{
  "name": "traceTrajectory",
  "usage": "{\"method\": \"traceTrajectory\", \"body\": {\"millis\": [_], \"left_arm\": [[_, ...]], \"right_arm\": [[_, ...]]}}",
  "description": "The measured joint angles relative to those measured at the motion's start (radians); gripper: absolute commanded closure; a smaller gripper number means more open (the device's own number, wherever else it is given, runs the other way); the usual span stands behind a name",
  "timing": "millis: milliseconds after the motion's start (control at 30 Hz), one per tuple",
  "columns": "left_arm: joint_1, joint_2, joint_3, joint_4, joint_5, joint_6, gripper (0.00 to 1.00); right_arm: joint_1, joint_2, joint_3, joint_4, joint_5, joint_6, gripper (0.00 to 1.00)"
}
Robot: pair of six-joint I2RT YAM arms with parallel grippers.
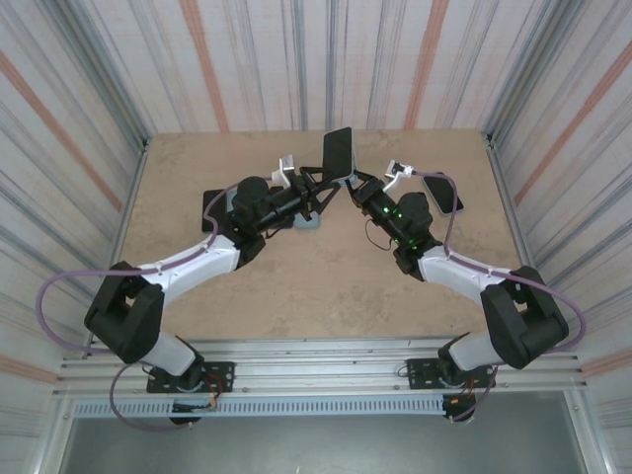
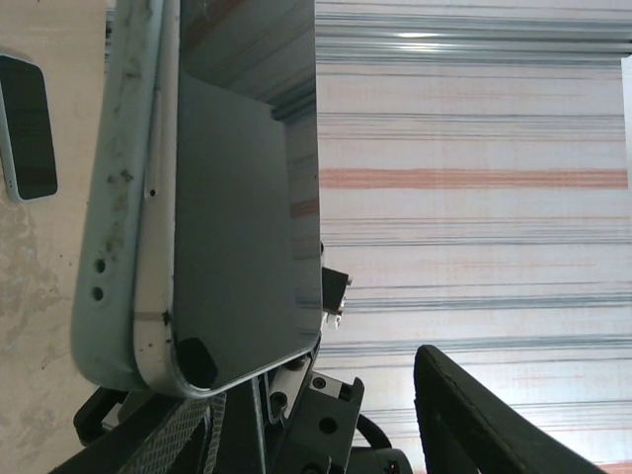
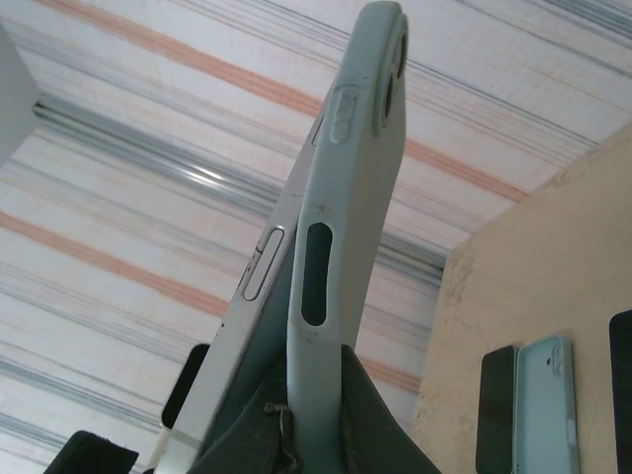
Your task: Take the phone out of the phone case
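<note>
**Observed:** The phone case point(image 3: 341, 197), pale blue, is held upright in the air over the middle of the table point(image 1: 326, 286). The right gripper point(image 3: 311, 420) is clamped tight on the case's lower end. The phone point(image 2: 247, 197) lies against the case's open side. Its silver edge has sprung away from the case lip at the clamped end and appears to meet the case again near the camera end. The left gripper point(image 1: 321, 190) is about half spread beside the case. One finger point(image 2: 474, 415) stands clear of the glass, so it appears to hold nothing.

**Assessment:** The peel is partway done.

**Recommended:** Close the left fingers on the phone's freed edges only, never on the case lip. Then draw the phone away from the case back while the right grip holds firm.

**Risk:** A pinch that catches the lip could press the phone back in. A loose pinch could drop it.
</note>
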Motion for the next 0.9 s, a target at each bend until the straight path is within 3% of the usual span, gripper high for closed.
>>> {"method": "traceTrajectory", "body": {"millis": [400,767,900], "left_arm": [[0.0,0.006,0.014,0.013,-0.024,-0.016,0.46],[0.001,0.028,0.074,0.0,-0.065,-0.023,0.59],[0.001,0.029,0.088,-0.01,-0.068,-0.023,0.7]], "right_arm": [[0.01,0.005,-0.01,0.067,0.034,-0.056,0.97],[0.034,0.013,-0.044,0.192,0.084,-0.056,0.97],[0.039,0.026,-0.045,0.237,0.09,-0.056,0.97]]}}
